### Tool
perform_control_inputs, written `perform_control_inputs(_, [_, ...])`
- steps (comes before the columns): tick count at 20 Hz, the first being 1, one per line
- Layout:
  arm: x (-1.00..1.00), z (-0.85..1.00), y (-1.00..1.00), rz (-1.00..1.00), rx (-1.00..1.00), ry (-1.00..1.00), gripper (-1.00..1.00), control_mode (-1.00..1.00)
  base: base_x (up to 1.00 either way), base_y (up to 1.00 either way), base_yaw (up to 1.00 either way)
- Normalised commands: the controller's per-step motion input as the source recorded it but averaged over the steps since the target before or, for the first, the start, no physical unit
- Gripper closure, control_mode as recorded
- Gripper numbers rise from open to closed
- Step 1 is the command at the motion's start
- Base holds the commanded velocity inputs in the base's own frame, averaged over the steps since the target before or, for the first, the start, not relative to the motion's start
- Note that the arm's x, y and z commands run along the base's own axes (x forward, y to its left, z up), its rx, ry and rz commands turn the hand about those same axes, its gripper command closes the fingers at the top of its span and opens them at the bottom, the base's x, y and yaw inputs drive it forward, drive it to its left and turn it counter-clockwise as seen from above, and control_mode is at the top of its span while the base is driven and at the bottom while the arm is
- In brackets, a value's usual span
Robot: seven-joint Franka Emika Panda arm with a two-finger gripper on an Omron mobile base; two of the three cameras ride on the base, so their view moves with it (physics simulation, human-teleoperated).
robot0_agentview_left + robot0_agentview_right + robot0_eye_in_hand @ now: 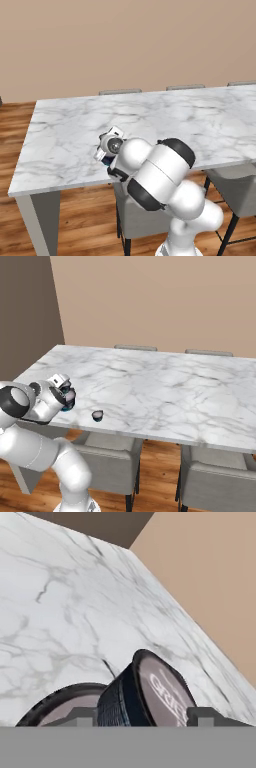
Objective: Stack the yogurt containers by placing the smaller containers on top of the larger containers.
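1. Worktop (60, 602) of white marble is seen at left, with the large yogurt cup (60, 704) resting on it.
2. Medium yogurt cup (150, 694), tilted just above the large one, appears pinched by the end effector (142, 716).
3. Light, thin-walled and slippery, it is best held at its ribbed sides.
4. Tiny yogurt cup (97, 415) sits apart, near the worktop's front edge.

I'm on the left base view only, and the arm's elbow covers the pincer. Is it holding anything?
Observer: Yes. In the hand view the pincer is shut on the medium cup, which is strongly tilted.
Operator: Where's the large cup?
Observer: Just beyond the held one, low in the hand view, is the large cup, pale top up.
Operator: And the tiny one?
Observer: The tiny cup stands alone on the marble table near its front edge, right of the pincer in the right base view.
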Motion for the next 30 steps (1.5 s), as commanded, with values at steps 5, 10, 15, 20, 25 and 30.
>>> perform_control_inputs(5, [-0.12,0.04,0.00,0.00,0.00,0.07,1.00,-1.00,0.00,0.00,0.00])
perform_control_inputs(10, [-0.13,0.13,-0.01,0.00,0.00,0.01,1.00,-1.00,0.00,0.00,0.00])
perform_control_inputs(15, [-0.11,0.07,-0.02,0.00,0.00,0.01,1.00,-1.00,0.00,0.00,0.00])
perform_control_inputs(20, [-0.09,0.00,0.00,0.00,0.00,0.00,1.00,-1.00,0.00,0.00,0.00])
perform_control_inputs(25, [-0.07,0.00,-0.14,0.00,0.00,0.00,1.00,-1.00,0.00,0.00,0.00])
perform_control_inputs(30, [-0.05,-0.01,-0.14,0.00,-0.01,-0.02,1.00,-1.00,0.00,0.00,0.00])
